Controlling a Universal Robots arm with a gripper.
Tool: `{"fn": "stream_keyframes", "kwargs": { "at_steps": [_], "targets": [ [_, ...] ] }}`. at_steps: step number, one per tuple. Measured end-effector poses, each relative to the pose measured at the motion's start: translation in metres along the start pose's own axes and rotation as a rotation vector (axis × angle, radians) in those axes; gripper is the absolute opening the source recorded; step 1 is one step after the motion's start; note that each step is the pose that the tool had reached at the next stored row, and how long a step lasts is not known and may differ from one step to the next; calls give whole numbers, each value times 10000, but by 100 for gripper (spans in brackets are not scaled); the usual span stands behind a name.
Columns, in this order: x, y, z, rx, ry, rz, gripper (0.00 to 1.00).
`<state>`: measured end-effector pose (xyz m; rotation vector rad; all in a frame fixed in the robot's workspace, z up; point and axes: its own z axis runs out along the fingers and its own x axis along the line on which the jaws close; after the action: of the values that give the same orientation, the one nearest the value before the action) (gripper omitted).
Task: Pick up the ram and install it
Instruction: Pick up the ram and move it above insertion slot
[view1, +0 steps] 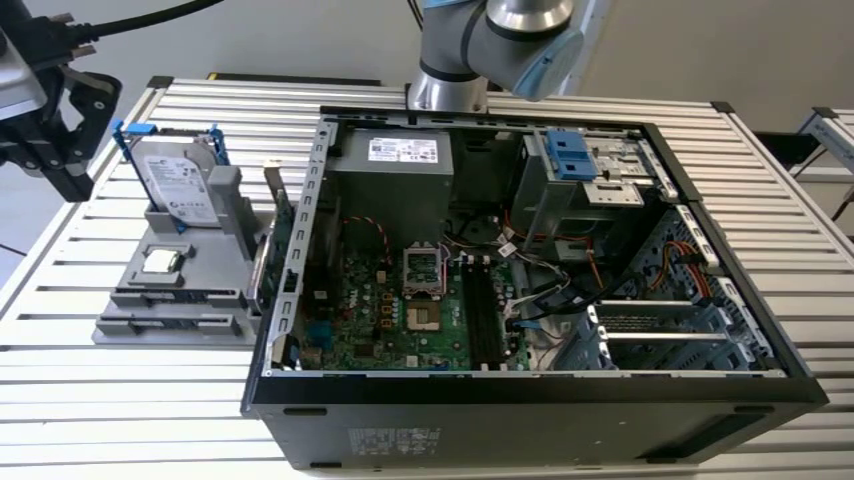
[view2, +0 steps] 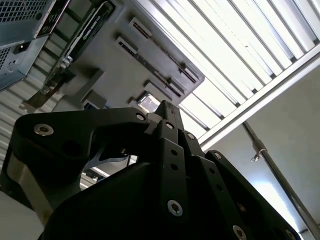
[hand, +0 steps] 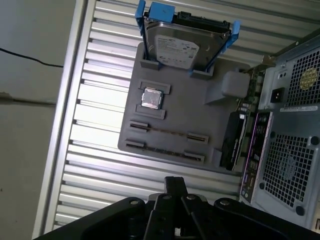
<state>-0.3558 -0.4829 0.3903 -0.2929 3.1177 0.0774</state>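
The ram (hand: 168, 133) stood, as it seemed, on edge in the grey holder (hand: 200, 110) on the tabletop (hand: 100, 100) — not yet picked up. The tool (hand: 175, 183) hovered near the holder, carrying nothing — wide or narrow, I could not tell.

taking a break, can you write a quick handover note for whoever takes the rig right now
Gripper: raised over the slatted table, to the exterior view's left of the open case. It touches nothing and carries no ram.
Ram: sits edge-on in its slot on the gray fixture, near the processor chip.
Done: nothing that shows; the ram is not yet picked up.
Left: both the pick and the install in the case.
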Motion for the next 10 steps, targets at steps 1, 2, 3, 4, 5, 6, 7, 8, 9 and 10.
{"fn": "stream_keyframes", "kwargs": {
  "at_steps": [1, 2, 3, 4, 5, 6, 7, 8, 9, 10],
  "targets": [
    [0, 0, 0, -1, 2, -55, 0],
    [0, 0, 0, -1, 5, -109, 0],
    [0, 0, 0, -2, 7, -155, 0],
    [0, 0, 1, -4, 8, -200, 0],
    [0, 0, 1, -4, 11, -245, 0],
    [0, 0, 1, -5, 12, -291, 0],
    [0, 0, 1, -6, 15, -340, 0],
    [0, -1, 1, -6, 17, -390, 0],
    [0, 0, 1, -7, 20, -442, 0],
    [0, 0, 1, -8, 22, -491, 0]
  ]
}}
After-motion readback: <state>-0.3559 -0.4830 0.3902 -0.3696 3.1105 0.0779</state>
